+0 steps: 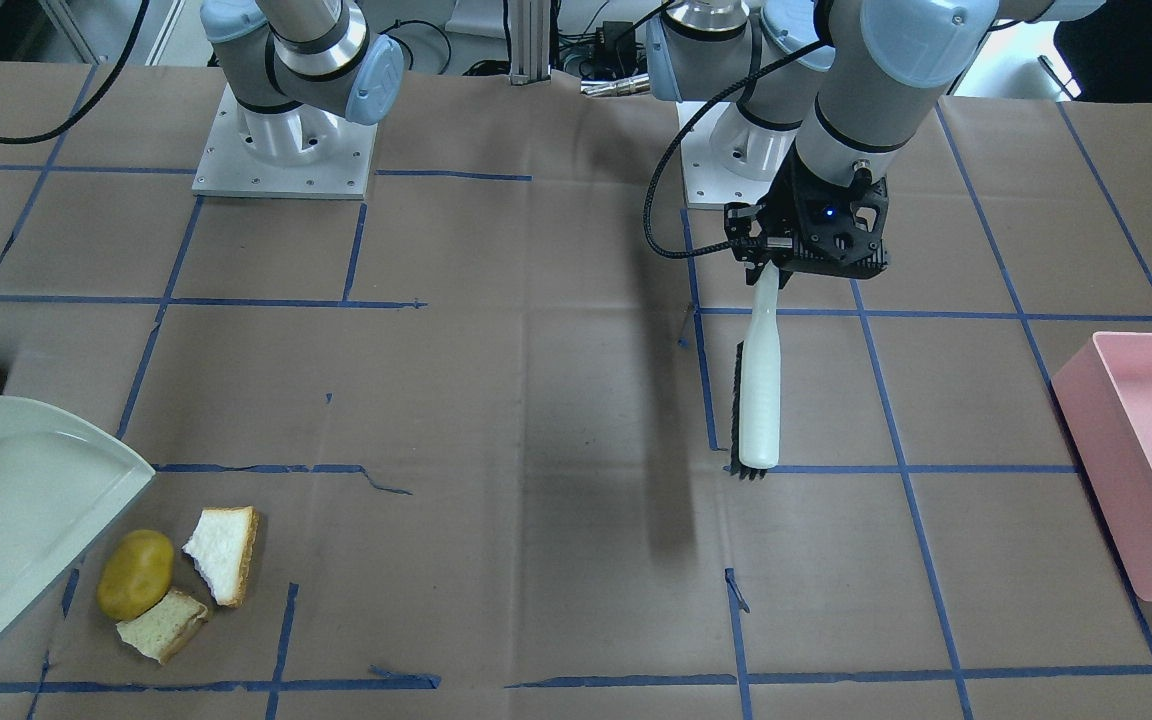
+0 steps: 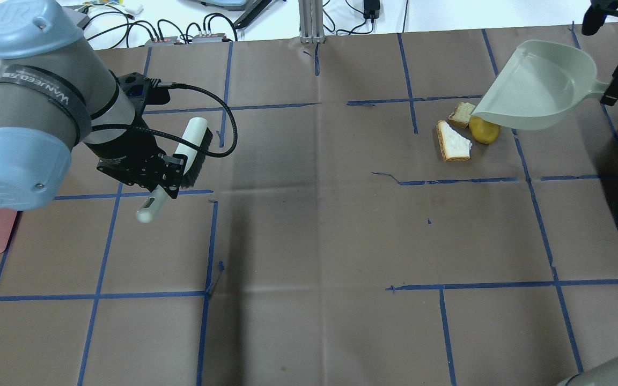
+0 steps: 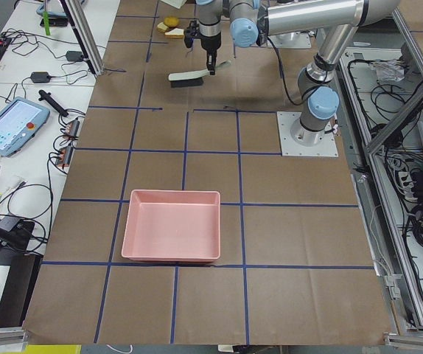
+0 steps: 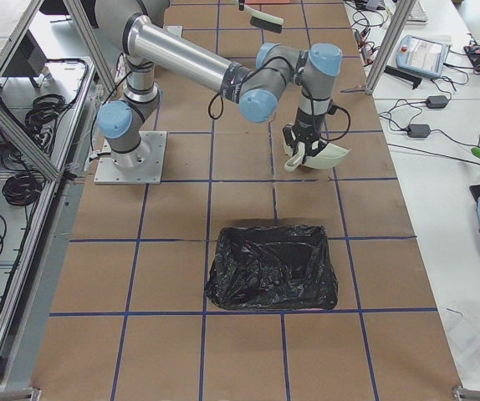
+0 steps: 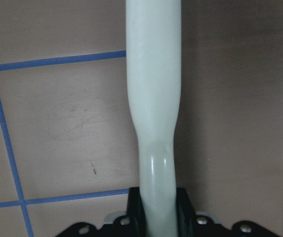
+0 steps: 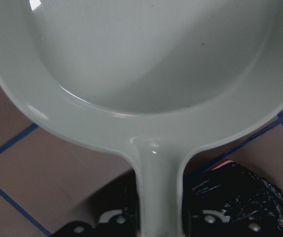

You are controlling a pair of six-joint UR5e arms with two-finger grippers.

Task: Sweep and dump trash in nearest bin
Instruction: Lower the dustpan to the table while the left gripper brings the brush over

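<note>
Flanking the table [image 2: 309, 236] are two bins: a pink bin [image 3: 172, 234] at the robot's left end and a black-bagged bin [image 4: 272, 267] at its right end. Brown paper crossed by blue tape lines covers the whole surface.

The trash sits in the right half, on the operators' side. A yellow-brown potato lump [image 1: 136, 573] touches a smaller bread piece [image 1: 164, 625], and a larger bread slice [image 1: 224, 555] lies just beside them. A pale green dustpan [image 1: 16, 500] has its straight front lip above the potato. From overhead that lip overlaps the lump and the small piece, and it hangs well above the paper.

Only paper and tape lie between the trash and the brush [image 1: 760, 390], which are well apart. The black-bagged bin is near the dustpan, showing just under its handle in the right wrist view.

The left arm reaches out over its own half with its wrist turned down. The left gripper [image 1: 771, 265] is clamped on the thin end of the white brush handle. The brush lies roughly level, pointing away from the robot with its black bristles along one side. The right gripper [image 6: 159, 222] is closed around the dustpan's handle, with the pan stretching out ahead of it.
</note>
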